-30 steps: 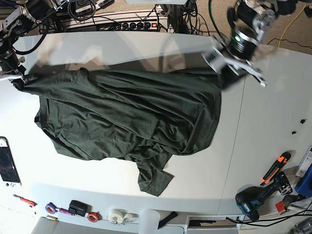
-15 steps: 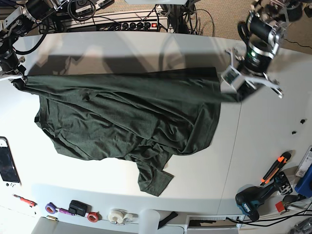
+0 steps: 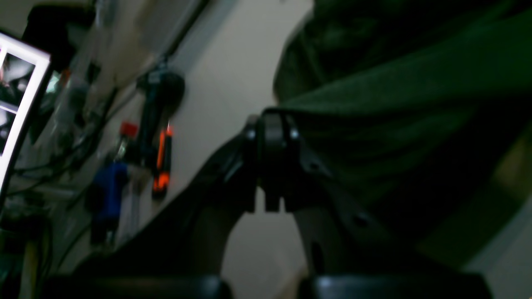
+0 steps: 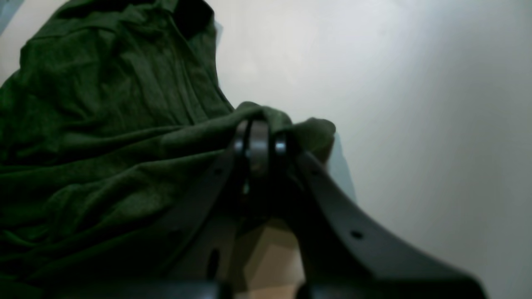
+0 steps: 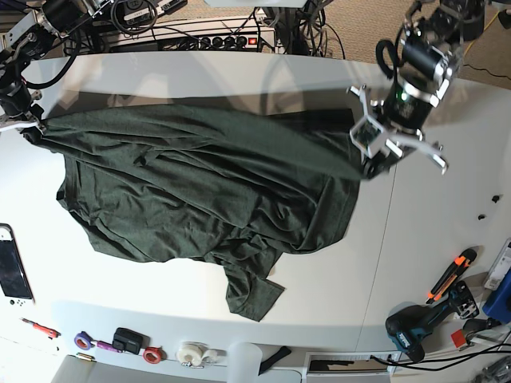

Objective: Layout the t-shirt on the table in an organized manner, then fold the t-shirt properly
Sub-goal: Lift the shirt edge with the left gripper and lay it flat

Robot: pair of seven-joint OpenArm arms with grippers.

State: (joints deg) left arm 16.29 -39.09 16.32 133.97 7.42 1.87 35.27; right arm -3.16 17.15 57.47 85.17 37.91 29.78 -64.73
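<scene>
Shirt: The t-shirt (image 5: pixel 207 187) lies on the table (image 5: pixel 431 223), spread wide across the middle but bumpy, with one sleeve poking out toward the near edge.
Left tool: My left gripper (image 5: pixel 369 166) is shut tight on one end of the shirt's far edge. In its wrist view I see green cloth bunched over the closed tips.
Right tool: My right gripper (image 5: pixel 30 128) is closed on the other end of that same edge, at the far side of the table. Its wrist view shows a little fold of cloth pinched between the tips.
Why I hold it so: I think two pinches far apart let me pull the top edge straight, like a line of washing, so the cloth under it can drop flat.
Where I am in the job: I judge this is the laying-out part. No folding is done yet.
Watch out: The lower part is crumpled and one sleeve is twisted, so I think it needs more smoothing.
Other stuff: An orange-handled tool (image 5: pixel 452 274) and a drill (image 5: pixel 415 327) sit well apart from the shirt.
</scene>
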